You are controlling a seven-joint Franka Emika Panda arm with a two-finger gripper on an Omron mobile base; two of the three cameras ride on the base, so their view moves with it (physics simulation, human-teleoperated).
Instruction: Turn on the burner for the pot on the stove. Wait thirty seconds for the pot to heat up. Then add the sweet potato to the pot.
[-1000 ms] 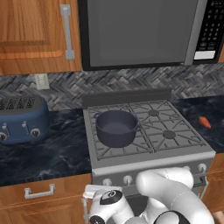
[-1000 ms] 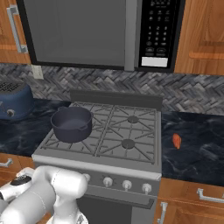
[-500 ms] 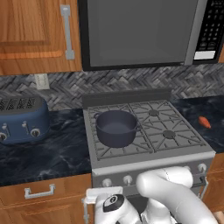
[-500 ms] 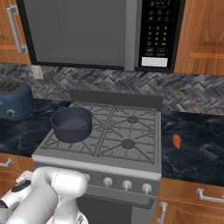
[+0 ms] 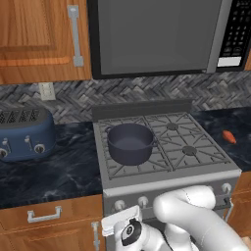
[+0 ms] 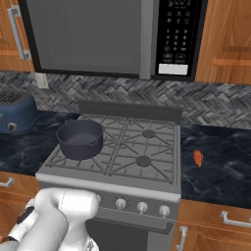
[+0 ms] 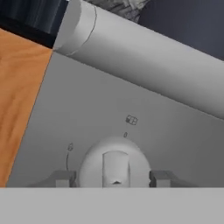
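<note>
One pot [image 5: 130,142] sits on the front-left burner of a four-burner stove [image 5: 166,177], the other three burners bare under their grey grates, while a single sweet potato [image 5: 229,137] lies alone on the dark marble table [image 5: 59,171] to the stove's right, well apart from the pot. Seen from the right base view, the pot [image 6: 80,138] and the sweet potato [image 6: 197,158] flank the two right-hand burners. Round silver knobs line the front panel; three show clear of the arm from the right, and one knob [image 7: 115,163] looms directly ahead in the hand view. The gripper [image 7: 115,178] is set at that knob with its two fingertips spread wide, one on each side of the knob's round body; whether they touch it cannot be told. One blue toaster [image 5: 25,134] stands on the table at left, and one microwave [image 5: 157,37] hangs above the stove.
</note>
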